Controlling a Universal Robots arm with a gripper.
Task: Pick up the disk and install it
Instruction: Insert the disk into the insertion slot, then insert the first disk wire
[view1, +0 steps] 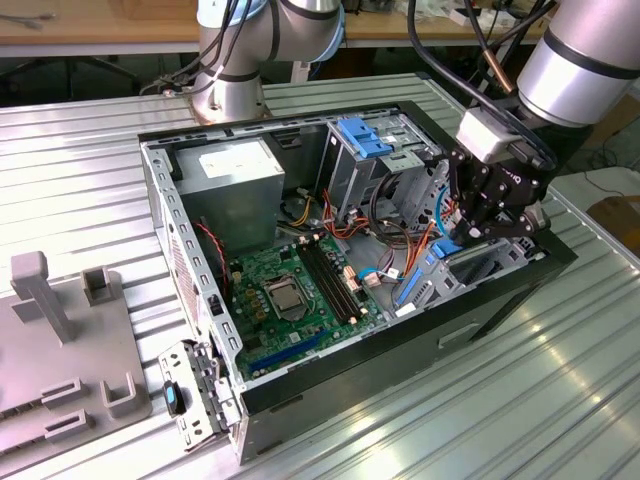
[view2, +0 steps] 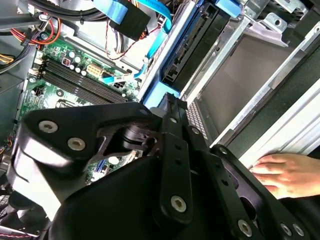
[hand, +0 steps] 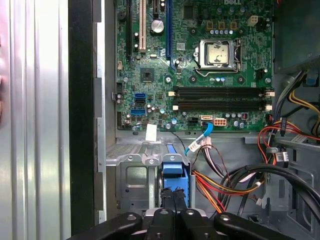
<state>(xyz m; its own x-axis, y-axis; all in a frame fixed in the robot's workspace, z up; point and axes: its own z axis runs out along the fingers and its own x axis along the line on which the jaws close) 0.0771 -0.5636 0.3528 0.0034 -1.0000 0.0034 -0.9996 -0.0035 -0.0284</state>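
Exterior view, left: grey fixture (view1: 60, 340) on table (view1: 520, 390). Centre: open case (view1: 350, 365), motherboard (view1: 290, 290). Right: gripper (view1: 472, 232) over drive cage (hand: 132, 180), fingers closed together, gripping nothing, tips on blue end of disk (hand: 175, 172); disk sits in cage.

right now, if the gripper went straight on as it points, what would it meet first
Probably the disk, its blue edge standing in the drive cage just ahead of the gripper; contact is hard to judge.
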